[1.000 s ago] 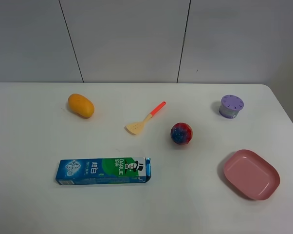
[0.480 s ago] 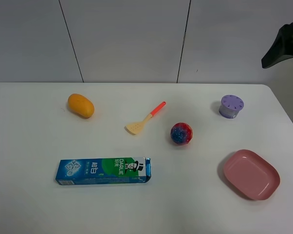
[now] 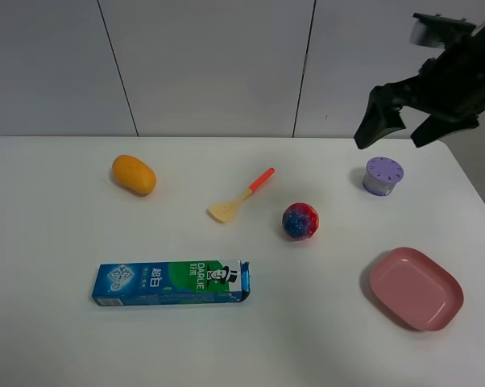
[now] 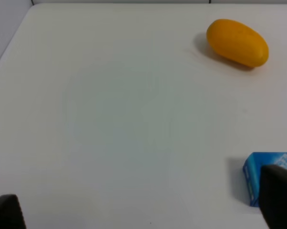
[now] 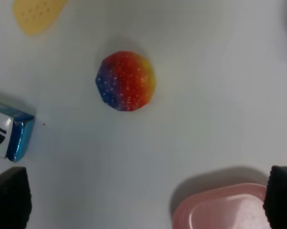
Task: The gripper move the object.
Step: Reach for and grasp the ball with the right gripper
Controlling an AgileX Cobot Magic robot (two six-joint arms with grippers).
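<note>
Your right gripper [image 3: 396,131] is spread wide, well above the ball [image 3: 300,220], which lies to its left; it's the nearer one

Orange mango [image 4: 238,42] on white table [image 4: 110,119]; blue box [image 4: 254,177] corner behind fingertip [image 4: 278,198]; left hand [image 4: 141,205] spread wide.

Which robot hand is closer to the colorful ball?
Right. The right gripper hangs open up behind and right of the ball. The left gripper is over by the mango and toothpaste box, ball out of its view.
</note>
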